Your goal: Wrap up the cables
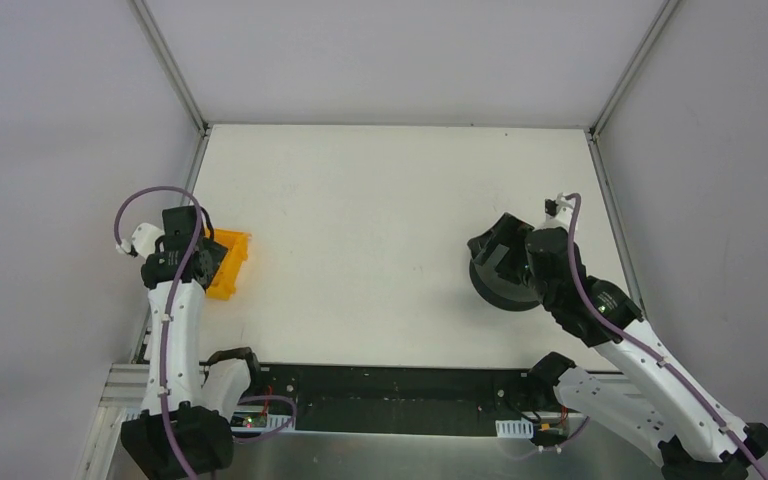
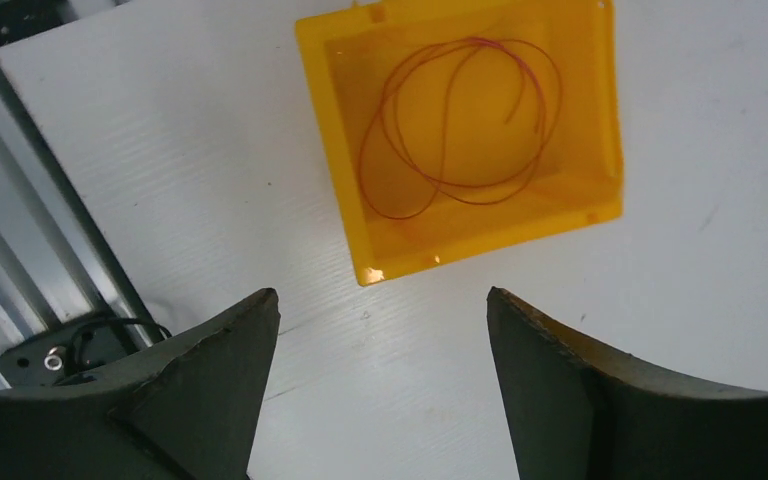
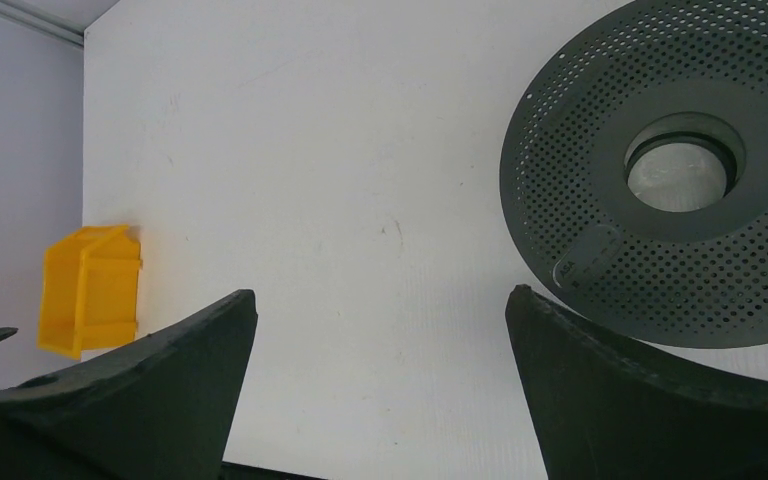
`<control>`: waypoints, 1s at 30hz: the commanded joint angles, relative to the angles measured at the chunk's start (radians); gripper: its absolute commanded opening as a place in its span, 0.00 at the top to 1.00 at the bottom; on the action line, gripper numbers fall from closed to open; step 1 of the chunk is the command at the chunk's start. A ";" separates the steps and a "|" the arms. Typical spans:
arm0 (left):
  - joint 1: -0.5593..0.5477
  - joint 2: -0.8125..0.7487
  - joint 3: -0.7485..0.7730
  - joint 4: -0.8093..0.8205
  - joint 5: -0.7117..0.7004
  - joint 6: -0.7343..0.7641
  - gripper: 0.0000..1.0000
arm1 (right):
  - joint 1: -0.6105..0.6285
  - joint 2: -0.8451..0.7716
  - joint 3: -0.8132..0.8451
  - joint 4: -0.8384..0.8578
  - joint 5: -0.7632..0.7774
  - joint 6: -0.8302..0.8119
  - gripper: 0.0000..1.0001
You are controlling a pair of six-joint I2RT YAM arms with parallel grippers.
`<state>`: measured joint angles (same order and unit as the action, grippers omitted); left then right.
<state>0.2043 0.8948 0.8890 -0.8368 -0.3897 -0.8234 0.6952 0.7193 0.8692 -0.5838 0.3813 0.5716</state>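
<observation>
Evidently nothing wound yet. Found thin reddish wire lying in loose loops on the floor of the yellow bin, at the left edge of the table. Noted dark perforated spool well apart at the right, flange up, no wire seen on it. Saw left gripper hovering above the bin, jaws apart, holding nothing; right gripper near the spool's rim, jaws wide, likewise empty. Judged remaining: lift wire out, carry to spool, anchor one end, wind on. Spotted small oval label on the flange; print too small to read. Found no other writing.
</observation>
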 commanded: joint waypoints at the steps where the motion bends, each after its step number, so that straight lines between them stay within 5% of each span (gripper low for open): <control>1: 0.091 0.003 -0.020 -0.085 -0.023 -0.164 0.26 | -0.004 -0.018 0.006 0.018 -0.051 -0.032 0.01; 19: 0.256 0.273 -0.076 0.053 0.130 -0.217 0.41 | -0.005 -0.016 0.030 0.002 -0.117 -0.064 0.01; 23: 0.259 0.297 -0.045 0.060 0.144 -0.171 0.74 | -0.003 -0.018 0.033 -0.002 -0.117 -0.064 0.01; 30: 0.259 0.253 -0.044 0.066 0.123 -0.105 0.82 | -0.005 -0.013 0.025 -0.002 -0.115 -0.046 0.01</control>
<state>0.4538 1.1835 0.8162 -0.7746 -0.2615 -0.9752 0.6952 0.7071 0.8692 -0.5953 0.2733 0.5159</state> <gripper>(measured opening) 0.206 0.993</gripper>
